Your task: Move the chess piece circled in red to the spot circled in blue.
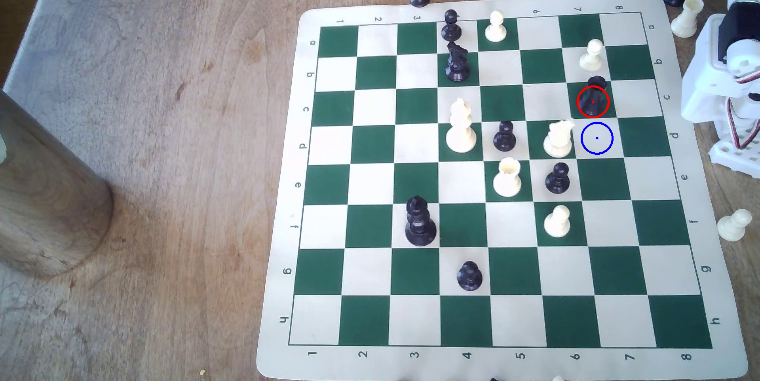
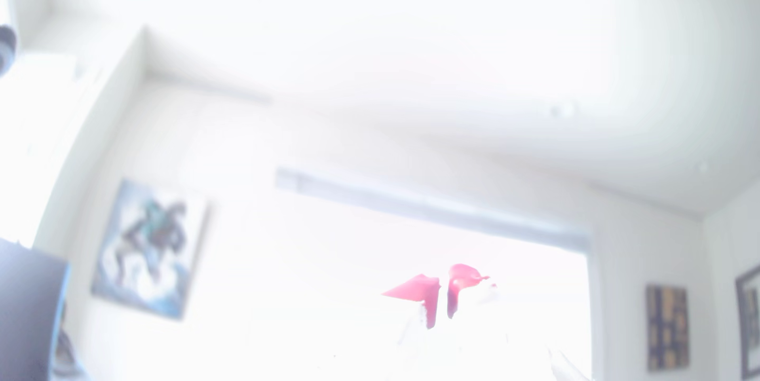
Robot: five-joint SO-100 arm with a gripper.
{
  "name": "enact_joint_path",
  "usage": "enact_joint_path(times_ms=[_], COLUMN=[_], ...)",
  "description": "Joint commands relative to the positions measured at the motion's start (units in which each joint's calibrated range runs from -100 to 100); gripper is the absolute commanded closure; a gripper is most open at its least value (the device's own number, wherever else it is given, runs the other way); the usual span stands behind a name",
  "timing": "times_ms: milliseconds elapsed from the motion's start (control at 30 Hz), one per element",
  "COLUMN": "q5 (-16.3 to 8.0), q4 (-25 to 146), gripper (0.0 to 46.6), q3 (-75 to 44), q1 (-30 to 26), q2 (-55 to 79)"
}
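Pink claw (image 2: 442, 299) tips nearly meet, gripping nothing, aimed up at the room; our rook (image 1: 592, 97) waits beside the blue spot (image 1: 596, 138).

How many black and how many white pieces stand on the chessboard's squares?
Black pieces: 7
White pieces: 6
Total: 13
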Motion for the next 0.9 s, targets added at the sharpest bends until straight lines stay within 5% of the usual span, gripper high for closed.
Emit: enact_joint_path(times_ms=[0, 267, 400, 533, 700, 867], q5=[0.39, 4.00, 3.27, -1.07, -3.71, -12.55], q4=[33.48, 85.81, 100.64, 106.54, 113.74, 112.51], gripper=[46.4, 41.5, 46.4, 40.5, 41.8, 41.6], q3=[-17.40, -32.64, -32.91, -30.64, -21.66, -17.86], q1=[4.83, 7.41, 7.33, 7.72, 6.94, 4.75], q2=[-0.11, -0.11, -0.11, 0.06, -0.11, 3.62])
